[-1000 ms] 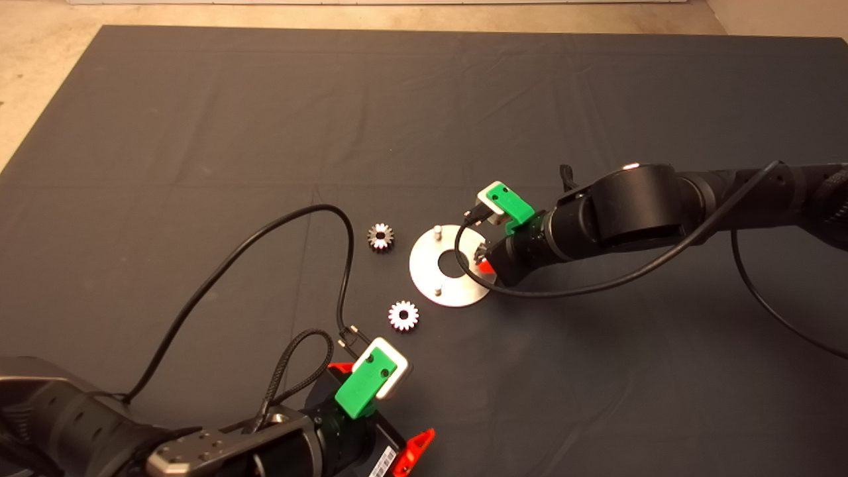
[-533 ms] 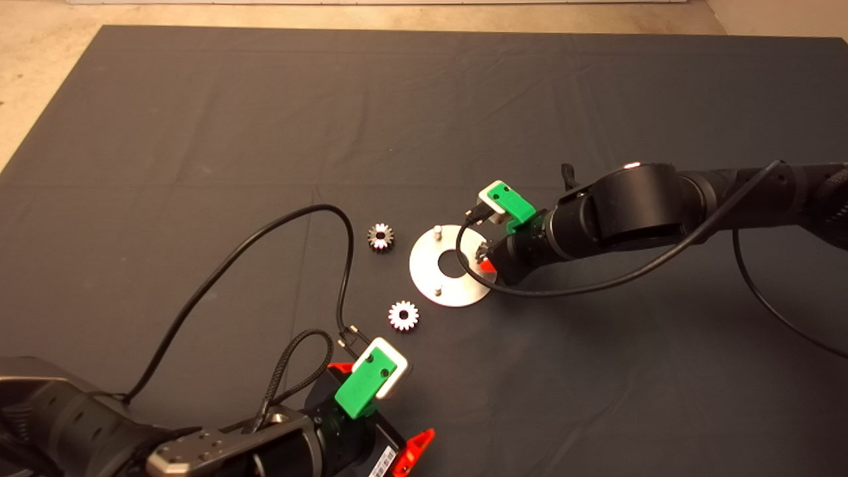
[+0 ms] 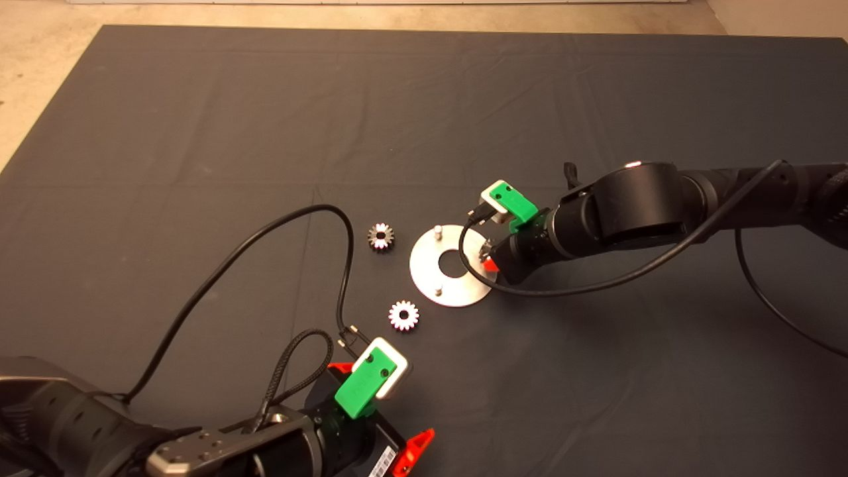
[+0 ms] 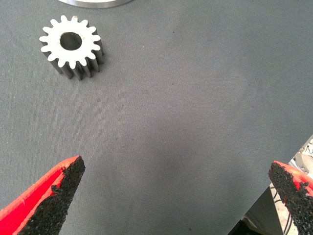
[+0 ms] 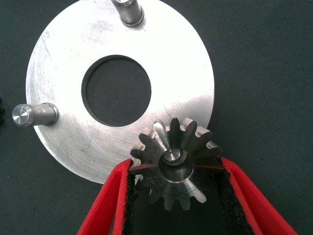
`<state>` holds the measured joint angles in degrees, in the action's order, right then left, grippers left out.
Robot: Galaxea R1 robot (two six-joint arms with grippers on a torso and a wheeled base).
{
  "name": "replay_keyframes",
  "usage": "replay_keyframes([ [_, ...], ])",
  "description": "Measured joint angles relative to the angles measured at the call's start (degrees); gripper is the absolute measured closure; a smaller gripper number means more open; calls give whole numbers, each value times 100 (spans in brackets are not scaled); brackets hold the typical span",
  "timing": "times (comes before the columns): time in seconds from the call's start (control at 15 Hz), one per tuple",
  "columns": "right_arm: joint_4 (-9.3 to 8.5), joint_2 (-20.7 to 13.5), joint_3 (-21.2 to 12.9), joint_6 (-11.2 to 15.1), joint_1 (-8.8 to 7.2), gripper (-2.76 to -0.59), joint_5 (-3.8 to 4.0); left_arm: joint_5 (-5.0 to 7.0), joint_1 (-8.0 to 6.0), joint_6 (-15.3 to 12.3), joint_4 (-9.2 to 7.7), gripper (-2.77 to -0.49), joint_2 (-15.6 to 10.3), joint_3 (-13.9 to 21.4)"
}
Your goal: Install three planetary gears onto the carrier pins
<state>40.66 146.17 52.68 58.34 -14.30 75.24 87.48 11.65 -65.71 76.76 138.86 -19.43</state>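
The carrier disc (image 5: 63,73) lies mid-mat, with two bare carrier pins (image 5: 128,11) (image 5: 29,115) standing on it. One planetary gear (image 5: 171,188) sits over the third pin (image 5: 173,155), whose tip shows in the gear's hole. My right gripper (image 5: 176,165) is shut on that gear, one finger on each side of its teeth. In the head view the right gripper (image 3: 489,257) is at the disc's (image 3: 424,265) right rim. Two more planetary gears (image 3: 380,236) (image 3: 403,315) lie on the mat left of the disc. My left gripper (image 4: 176,169) hangs open near the closer gear (image 4: 71,45).
A black cable (image 3: 278,228) loops over the mat left of the gears. The right arm (image 3: 636,205) reaches in from the right, trailing its own cable (image 3: 596,285). Bare floor (image 3: 40,59) borders the mat at the far left.
The right gripper and its arm have shifted slightly to the right at the disc's rim. The left arm and the two loose gears have not moved.
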Motion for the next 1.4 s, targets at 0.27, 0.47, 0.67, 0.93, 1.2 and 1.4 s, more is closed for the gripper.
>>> replay_keyframes([
  [0.27, 0, 2, 0, 0, 0, -100, 0, 0, 0, 0, 0, -275, 0, 0],
  [0.47, 0, 4, 0, 0, 2, -100, 4, 0, 0, 0, 0, -275, 0, 0],
  [0.67, 0, 5, 0, -1, 4, -100, 6, 0, 0, 0, 0, -275, 0, 0],
  [0.93, 0, 23, 0, 0, 5, -100, 22, 0, 0, 0, 0, -275, 0, 0],
  [1.2, 0, 52, 2, -65, 6, -100, 28, 0, 0, 0, 0, -275, 0, 0],
  [1.4, -48, 91, 174, -157, 20, -100, 0, 0, 0, 0, 0, -275, 0, 0],
])
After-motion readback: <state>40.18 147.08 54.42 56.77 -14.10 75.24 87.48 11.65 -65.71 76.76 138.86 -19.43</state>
